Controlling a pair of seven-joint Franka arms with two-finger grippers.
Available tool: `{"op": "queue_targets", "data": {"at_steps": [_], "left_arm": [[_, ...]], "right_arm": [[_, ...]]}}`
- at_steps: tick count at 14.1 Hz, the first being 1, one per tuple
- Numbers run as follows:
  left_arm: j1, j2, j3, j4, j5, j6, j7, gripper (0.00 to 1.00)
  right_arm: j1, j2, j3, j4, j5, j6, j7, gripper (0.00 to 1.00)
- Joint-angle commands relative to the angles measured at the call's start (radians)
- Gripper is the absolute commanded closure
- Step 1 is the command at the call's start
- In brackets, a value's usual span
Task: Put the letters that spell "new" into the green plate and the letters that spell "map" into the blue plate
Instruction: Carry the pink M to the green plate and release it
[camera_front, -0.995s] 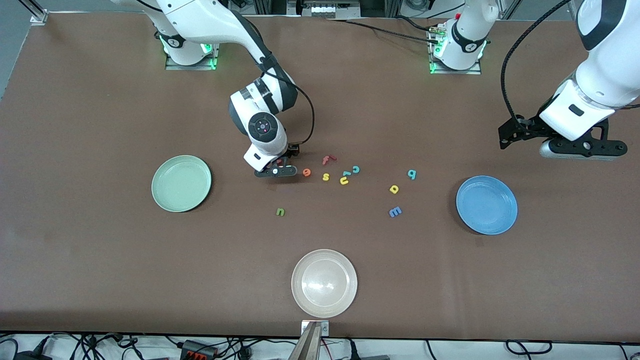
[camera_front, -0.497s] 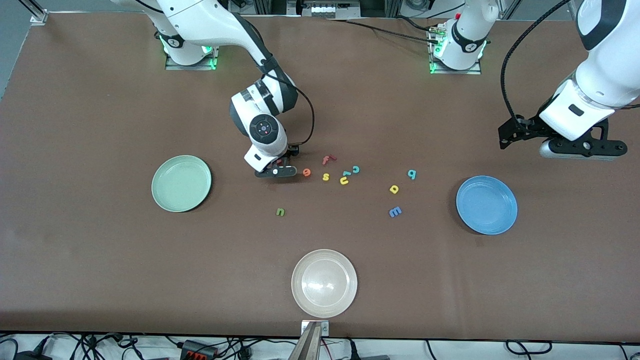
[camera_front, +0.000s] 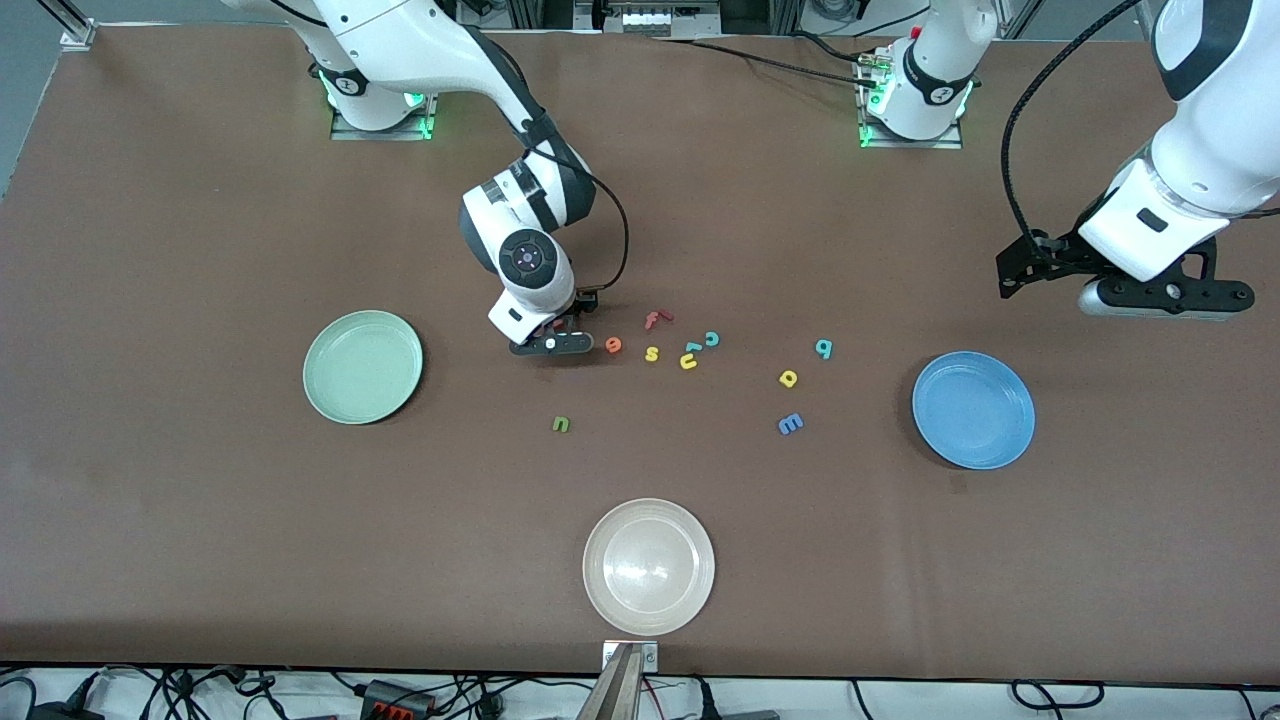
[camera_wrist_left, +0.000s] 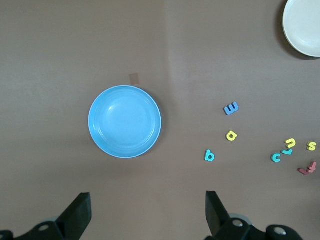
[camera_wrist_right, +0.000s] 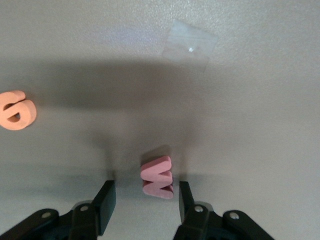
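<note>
My right gripper (camera_front: 553, 345) is down at the table beside the orange "e" (camera_front: 613, 345) (camera_wrist_right: 16, 110). It is open (camera_wrist_right: 145, 192), its fingers either side of the pink "w" (camera_wrist_right: 158, 177), which lies flat closer to one finger. The olive "n" (camera_front: 561, 424) lies nearer the front camera. The green plate (camera_front: 362, 366) is empty. The blue "m" (camera_front: 790, 424) (camera_wrist_left: 231, 108), yellow "a" (camera_front: 788, 378) (camera_wrist_left: 231, 135) and teal "p" (camera_front: 823, 348) (camera_wrist_left: 209, 156) lie beside the empty blue plate (camera_front: 973, 409) (camera_wrist_left: 125, 121). My left gripper (camera_front: 1165, 297) (camera_wrist_left: 147, 210) waits open and empty in the air.
A red "f" (camera_front: 657, 319), yellow "s" (camera_front: 652, 353), yellow "u" (camera_front: 688, 361) and teal "c" (camera_front: 711, 338) cluster beside the "e". A cream-white plate (camera_front: 648, 566) (camera_wrist_left: 305, 25) sits near the table's front edge. A clear tape patch (camera_wrist_right: 190, 45) is stuck to the table.
The right hand has shifted very slightly at the "w" and its fingers have drawn in a little. The left arm has not moved.
</note>
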Motion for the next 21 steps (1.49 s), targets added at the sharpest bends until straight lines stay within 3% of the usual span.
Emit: {"op": "queue_targets", "data": {"at_steps": [1,4,7,9,12,18,21], "left_arm": [[-0.001,0.012,-0.004,0.031,-0.02,-0.02,0.002,0.0],[0.001,0.012,-0.004,0.031,-0.02,-0.02,0.009,0.0],[-0.002,0.014,-0.004,0.037,-0.02,-0.02,0.004,0.0],[-0.002,0.014,-0.004,0.037,-0.02,-0.02,0.006,0.0],[-0.001,0.014,-0.004,0.037,-0.02,-0.02,0.007,0.0],[-0.001,0.014,-0.004,0.037,-0.02,-0.02,0.006,0.0],[-0.002,0.014,-0.004,0.037,-0.02,-0.02,0.006,0.0]], "right_arm": [[0.004,0.0,-0.005,-0.007,0.006,0.009,-0.006,0.43],[0.004,0.0,-0.005,-0.006,0.006,0.009,-0.007,0.52],[-0.005,0.0,-0.005,-0.006,0.006,0.008,-0.007,0.82],[-0.009,-0.012,-0.01,-0.001,0.006,0.0,-0.007,0.92],[-0.008,-0.084,-0.072,0.003,0.006,-0.05,-0.007,0.95],[-0.014,-0.135,-0.342,-0.013,0.005,-0.155,-0.185,0.94],[-0.123,-0.119,-0.361,-0.035,0.005,-0.155,-0.344,0.94]]}}
